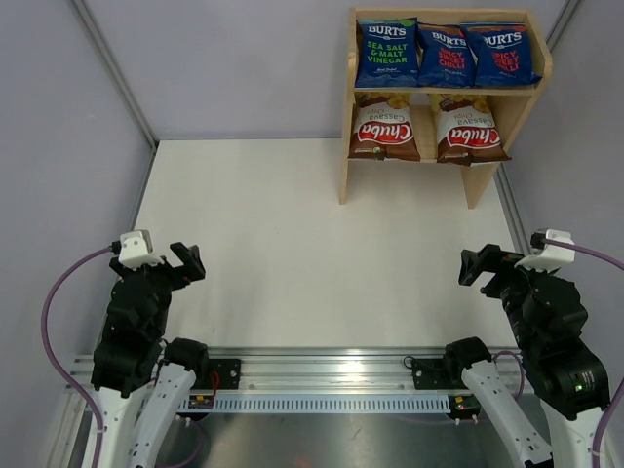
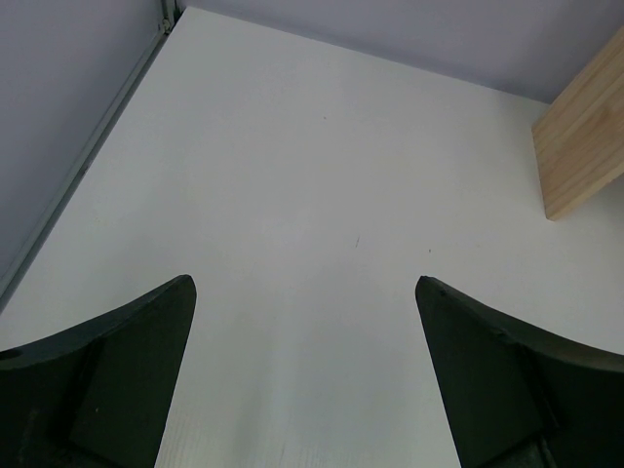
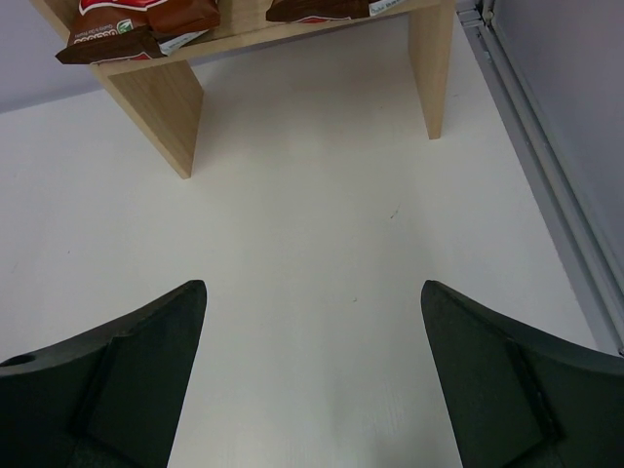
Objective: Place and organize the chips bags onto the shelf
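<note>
The light wood shelf [image 1: 347,146] stands at the table's far right. Three dark blue BURTS bags stand side by side on its upper tier: one with green accents [image 1: 387,52] at left, two with red accents [image 1: 446,56] [image 1: 500,53] beside it. Two brown-white Chuba bags [image 1: 383,130] [image 1: 469,132] lean on the lower tier; their bottom edges show in the right wrist view [image 3: 136,29]. My left gripper [image 1: 187,261] is open and empty at the near left. My right gripper [image 1: 478,265] is open and empty at the near right.
The white table [image 1: 292,244] is bounded by grey walls and a metal frame rail [image 3: 526,127] along the right side. A metal rail [image 1: 331,375] with the arm bases runs along the near edge. A shelf side panel [image 2: 585,136] shows in the left wrist view.
</note>
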Available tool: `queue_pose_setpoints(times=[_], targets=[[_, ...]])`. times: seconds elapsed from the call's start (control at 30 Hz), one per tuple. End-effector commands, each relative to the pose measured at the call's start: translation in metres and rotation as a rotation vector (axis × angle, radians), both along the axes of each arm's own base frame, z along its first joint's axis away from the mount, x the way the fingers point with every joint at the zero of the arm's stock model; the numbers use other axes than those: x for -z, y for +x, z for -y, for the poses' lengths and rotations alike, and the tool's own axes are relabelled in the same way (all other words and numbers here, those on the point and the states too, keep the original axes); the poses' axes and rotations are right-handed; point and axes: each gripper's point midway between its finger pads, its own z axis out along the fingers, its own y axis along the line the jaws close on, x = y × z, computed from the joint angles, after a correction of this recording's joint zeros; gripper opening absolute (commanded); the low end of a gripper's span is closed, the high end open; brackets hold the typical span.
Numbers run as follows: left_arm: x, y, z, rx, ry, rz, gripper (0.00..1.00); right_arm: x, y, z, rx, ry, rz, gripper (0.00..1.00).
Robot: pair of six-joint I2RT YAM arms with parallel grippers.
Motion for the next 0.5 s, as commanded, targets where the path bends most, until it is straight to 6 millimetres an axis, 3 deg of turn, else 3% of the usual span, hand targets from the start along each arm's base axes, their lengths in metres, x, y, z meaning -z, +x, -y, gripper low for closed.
queue_pose_setpoints(times=[0.0,0.47], targets=[[-0.0109,0.0019,-0.0004,0.001,0.006,0.048,0.99,-0.0057,0.0054,-0.0006,-0.004,-0.01,0.039,0.99],[-0.0111,0.0016,-0.0011,-0.001,0.008,0.05,0.99,-0.007,0.0047,-0.0038,-0.024,-0.008,0.036,0.99]])
